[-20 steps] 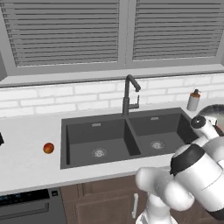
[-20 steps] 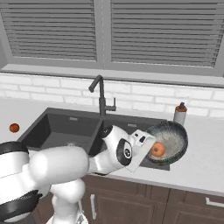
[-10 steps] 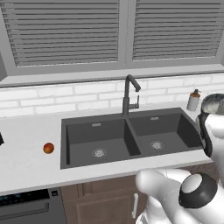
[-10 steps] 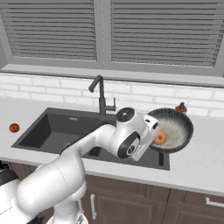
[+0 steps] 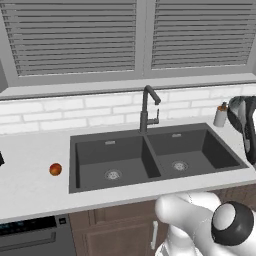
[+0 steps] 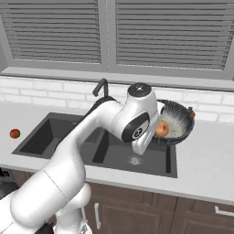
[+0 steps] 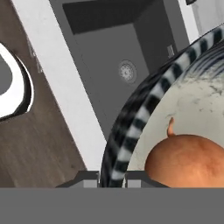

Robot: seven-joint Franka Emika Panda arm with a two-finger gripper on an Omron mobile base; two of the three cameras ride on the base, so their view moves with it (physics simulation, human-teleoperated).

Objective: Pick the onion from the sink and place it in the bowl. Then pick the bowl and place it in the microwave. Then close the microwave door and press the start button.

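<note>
My gripper [image 7: 112, 176] is shut on the striped rim of the bowl [image 7: 144, 109], one fingertip on each side of the wall. In the right base view the bowl [image 6: 179, 119] hangs tilted in the air over the right end of the sink [image 6: 114, 148], with the arm's white hand against its left edge. The onion [image 7: 188, 162] lies inside the bowl against the low side, and the right base view shows the same onion [image 6: 162, 129] beside the hand. The bowl's edge [image 5: 244, 120] shows at the right of the left base view. The microwave and its door are out of view.
A dark faucet [image 5: 148, 107] rises behind the double sink [image 5: 150, 155]. A soap bottle [image 5: 220, 115] stands at the back right of the counter. A red-orange fruit [image 5: 55, 169] lies on the counter left of the sink. An appliance front [image 5: 30, 237] sits below at the left.
The arm has lifted the bowl, with the onion in it, up off the counter right of the sink and tilted it. The grip has stayed shut.
</note>
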